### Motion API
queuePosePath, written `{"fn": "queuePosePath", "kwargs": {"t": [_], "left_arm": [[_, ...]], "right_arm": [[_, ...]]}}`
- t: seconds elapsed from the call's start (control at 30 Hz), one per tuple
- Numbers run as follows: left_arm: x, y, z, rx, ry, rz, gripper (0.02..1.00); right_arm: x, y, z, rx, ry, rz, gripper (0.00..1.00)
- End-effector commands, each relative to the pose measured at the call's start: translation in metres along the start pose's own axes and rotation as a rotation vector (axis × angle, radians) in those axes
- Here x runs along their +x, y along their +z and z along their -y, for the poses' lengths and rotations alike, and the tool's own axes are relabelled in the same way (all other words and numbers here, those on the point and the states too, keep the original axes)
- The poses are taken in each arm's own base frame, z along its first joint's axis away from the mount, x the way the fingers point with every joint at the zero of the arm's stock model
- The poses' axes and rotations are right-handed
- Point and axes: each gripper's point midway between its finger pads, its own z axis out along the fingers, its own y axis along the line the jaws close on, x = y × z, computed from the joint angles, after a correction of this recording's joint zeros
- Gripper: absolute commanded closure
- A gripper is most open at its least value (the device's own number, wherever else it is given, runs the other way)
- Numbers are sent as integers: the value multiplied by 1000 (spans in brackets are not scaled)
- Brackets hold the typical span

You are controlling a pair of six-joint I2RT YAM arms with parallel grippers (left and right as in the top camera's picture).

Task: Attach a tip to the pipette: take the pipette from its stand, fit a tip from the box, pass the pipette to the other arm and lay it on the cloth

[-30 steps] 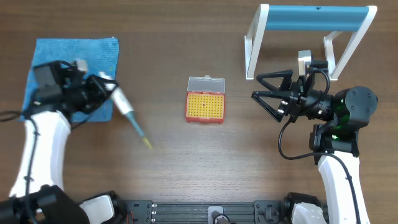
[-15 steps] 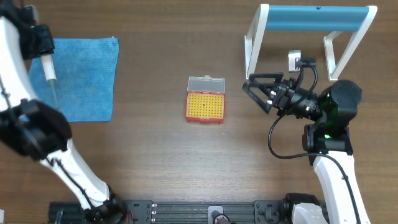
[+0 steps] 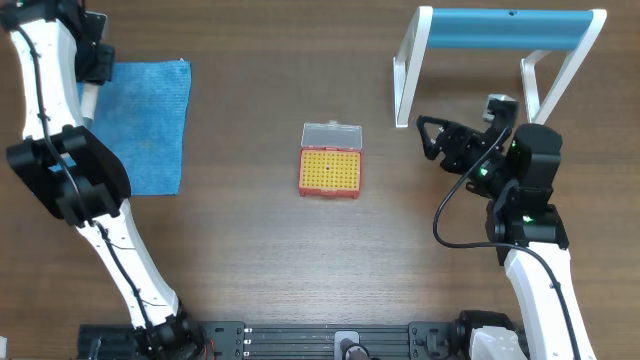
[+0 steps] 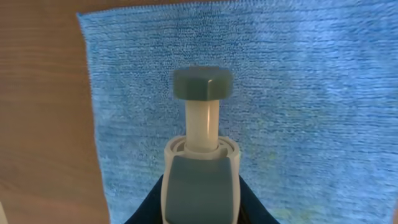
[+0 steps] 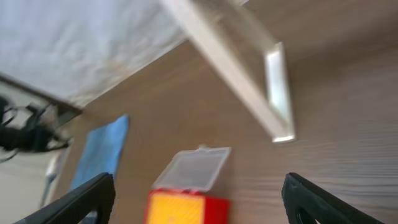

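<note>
Desk (image 3: 250, 270) of dark wood seen from above, with a two-armed robot. The left gripper (image 3: 90, 55) is at the far left, over the blue cloth (image 3: 150, 120), and its fingers (image 4: 144, 210) are closed around the body of the pipette (image 4: 200, 162). In the left wrist view the pipette is seen end-on, its grey plunger button facing the camera and the cloth spread beneath it. It appears held clear of the cloth, and its tip end is hidden. A second ago this arm held the pipette low and slanted by the cloth's near right corner, its point out over bare desk. Since then it has swung away and across to the cloth's far left side. The right gripper (image 3: 430, 140), fingers (image 5: 81, 199) spread wide and holding nothing, has drawn back toward the white and blue stand (image 3: 510, 28). The red tip box (image 3: 330, 172), lid open, sits unmoved mid-desk. Judging from this, the handover is done and only laying the pipette on the cloth remains.
</note>
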Motion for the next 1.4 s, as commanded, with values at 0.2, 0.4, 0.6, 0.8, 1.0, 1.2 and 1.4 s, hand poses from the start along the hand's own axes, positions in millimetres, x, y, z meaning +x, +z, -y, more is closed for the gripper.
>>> {"fn": "queuePosePath", "kwargs": {"t": [0.2,0.4,0.6,0.8,1.0,1.2,1.4], "left_arm": [[3,54,22,90,42,-58,991],[0,65,28,119,24,-46,991],[-12,67,34,161,-5,4,991],[-10,69,25,156,-31,6,991],[3,78,13,180,-108,-22,991],[0,79,13,188,-109,-9,989],[-4,79,15,199,-109,8,991]], "right_arm": [[-13,-4,23,143,-23,78,123],[-13,-3,22,141,-22,74,123],[0,-4,28,159,10,23,123],[1,-3,26,154,7,20,123],[0,-3,26,152,6,23,123],[-3,-3,24,145,-1,35,123],[-4,-3,24,145,-3,38,123]]}}
